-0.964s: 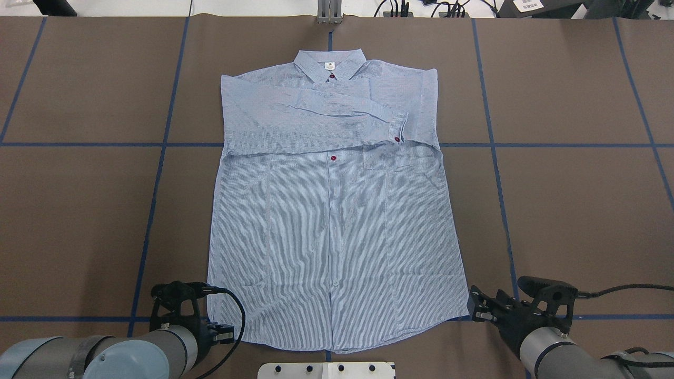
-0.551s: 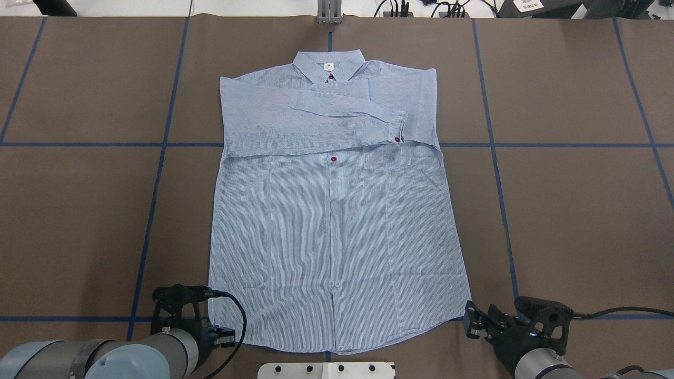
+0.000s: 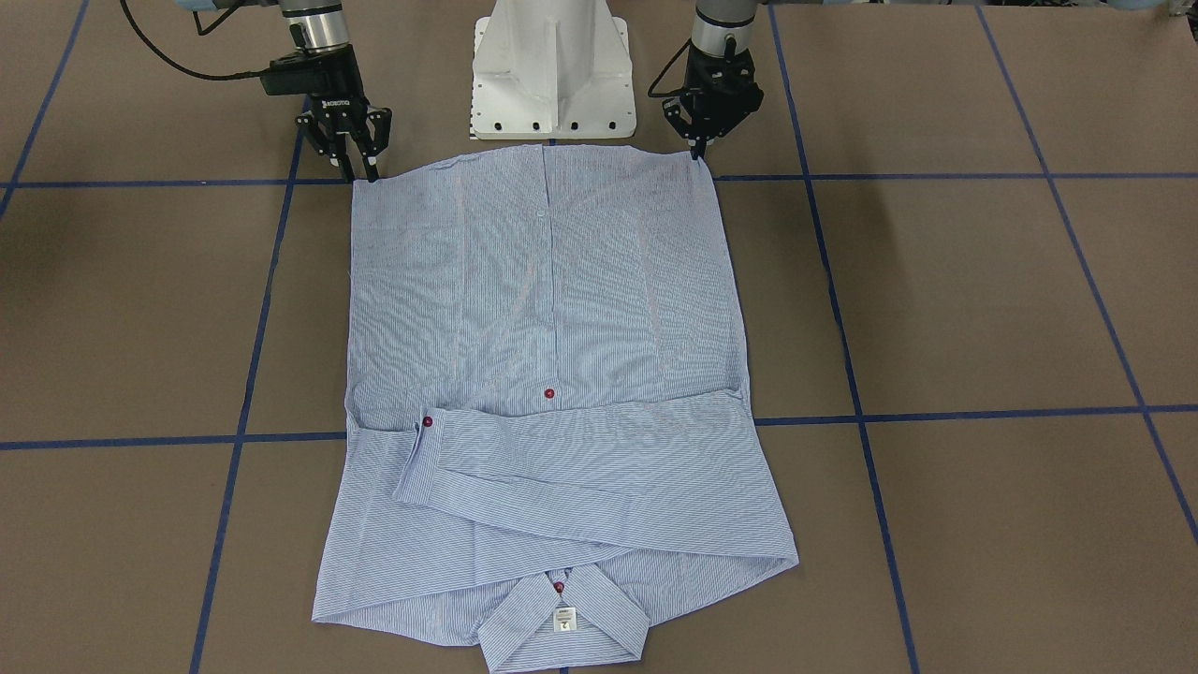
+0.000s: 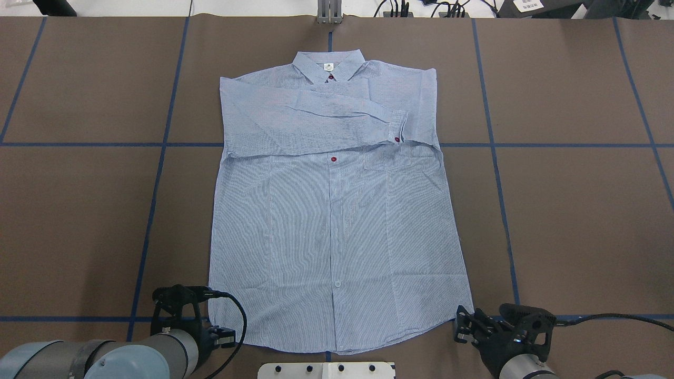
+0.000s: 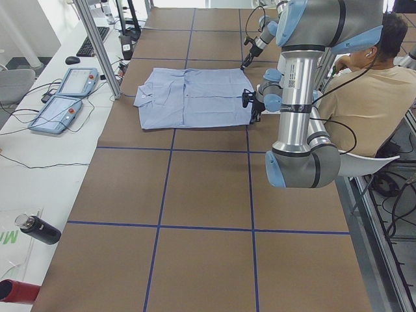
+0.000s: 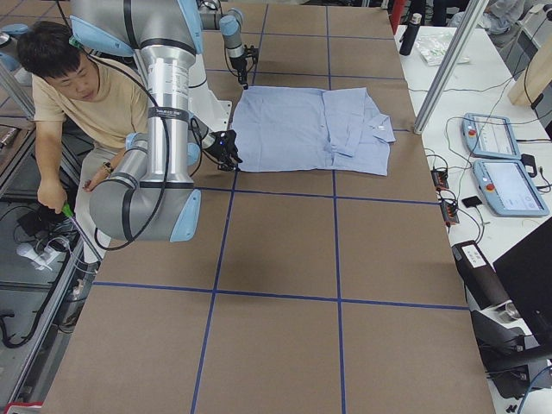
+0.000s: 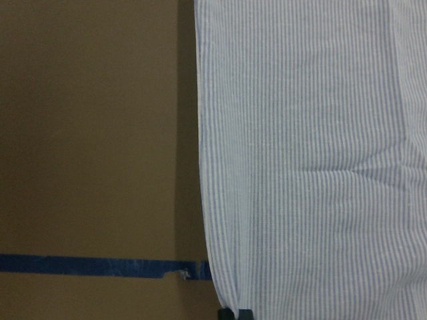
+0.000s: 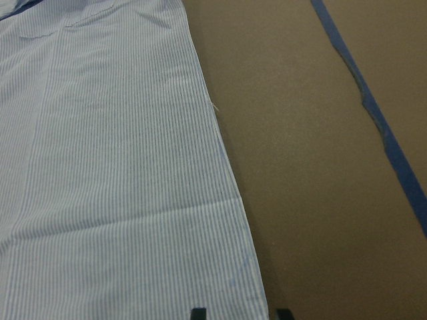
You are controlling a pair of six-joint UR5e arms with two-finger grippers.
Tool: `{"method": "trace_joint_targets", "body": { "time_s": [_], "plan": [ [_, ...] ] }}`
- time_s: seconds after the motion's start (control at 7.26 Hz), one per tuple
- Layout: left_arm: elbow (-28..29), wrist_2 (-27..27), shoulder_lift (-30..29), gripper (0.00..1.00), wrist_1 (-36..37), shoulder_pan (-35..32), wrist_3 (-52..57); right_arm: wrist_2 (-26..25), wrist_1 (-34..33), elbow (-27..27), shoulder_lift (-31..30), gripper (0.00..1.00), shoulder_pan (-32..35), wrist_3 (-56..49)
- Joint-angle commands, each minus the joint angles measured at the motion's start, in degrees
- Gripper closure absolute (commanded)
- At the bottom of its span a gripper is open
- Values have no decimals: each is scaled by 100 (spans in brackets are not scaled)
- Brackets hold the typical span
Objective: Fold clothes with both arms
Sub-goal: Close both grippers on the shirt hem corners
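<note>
Where the shirt (image 4: 337,221) lies: flat and front-up in the middle of the table (image 4: 579,210); in the overhead view the collar (image 4: 329,66) is at 12 o'clock and the hem (image 4: 326,348) at 6 o'clock
Done: the sleeves (image 4: 337,113) appear folded across the chest, one over the other, leaving a tidy panel
To do: by my judgement, the fold of hem up towards collar, and perhaps one more halving
Left gripper (image 3: 699,150): at the 7 o'clock hem corner, fingertips drawn together, seemingly pinching the cloth's edge
Right gripper (image 3: 360,168): at the 5 o'clock hem corner, fingers spread either side of the edge, nothing held yet
Edges: side seams straight, hem gently curved and flat; a blue tape line (image 4: 79,318) runs under it from 9 to 3 o'clock
Room: bare brown table at 3, 9 and 12 o'clock; the white pedestal base (image 3: 552,75) stands just behind the hem at 6 o'clock, so I judge 12 o'clock the free way to carry it
</note>
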Motion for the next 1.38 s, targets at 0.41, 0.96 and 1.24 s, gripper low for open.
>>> {"method": "trace_joint_targets", "body": {
  "time_s": [0.41,0.96,1.24],
  "plan": [
    [4,-1,0,100,0,-8,1,15,-65,-32,1,66,68,-93],
    [-14,-27,-61,100,9,-8,10,-2,-73,-181,36,100,95,-102],
    [-179,-45,-105,100,18,-17,158,110,-73,297,185,100,409,-206]
  ]
}}
